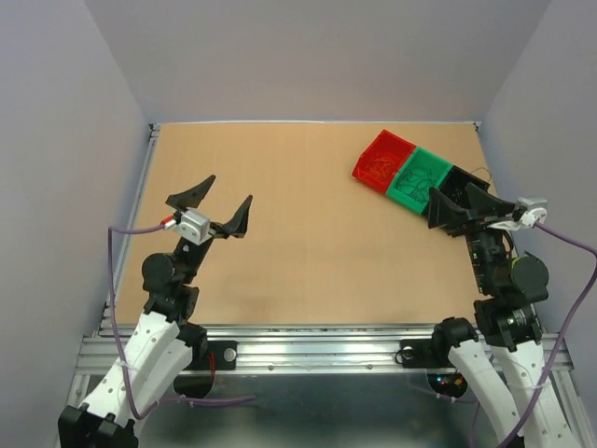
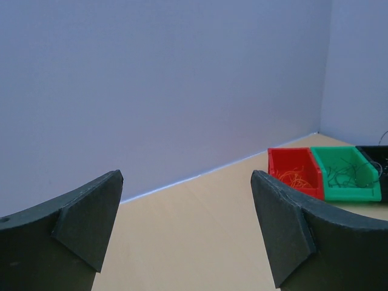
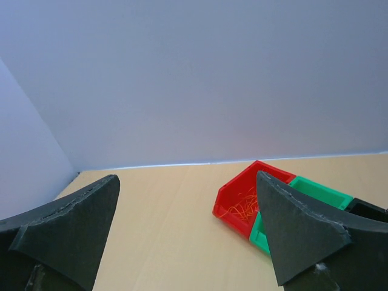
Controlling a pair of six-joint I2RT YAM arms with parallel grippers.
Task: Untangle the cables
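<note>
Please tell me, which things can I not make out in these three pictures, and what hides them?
Black bin contents: top view, right gripper covers it; left wrist view, the edge cuts it; right wrist view, a finger hides it.
Dark cables in the green bin: too fine everywhere to count.
Orange cables: too small to count.

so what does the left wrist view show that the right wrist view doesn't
Only the left wrist view: the inside of the green bin, with dark wires lying in it. Only the right wrist view: the table's far left corner, where two walls meet. The right gripper's own finger hides most of the green bin there. Both: the red bin holding orange wires, part of the black bin, and an open, empty gripper, the left gripper in its own view.
</note>
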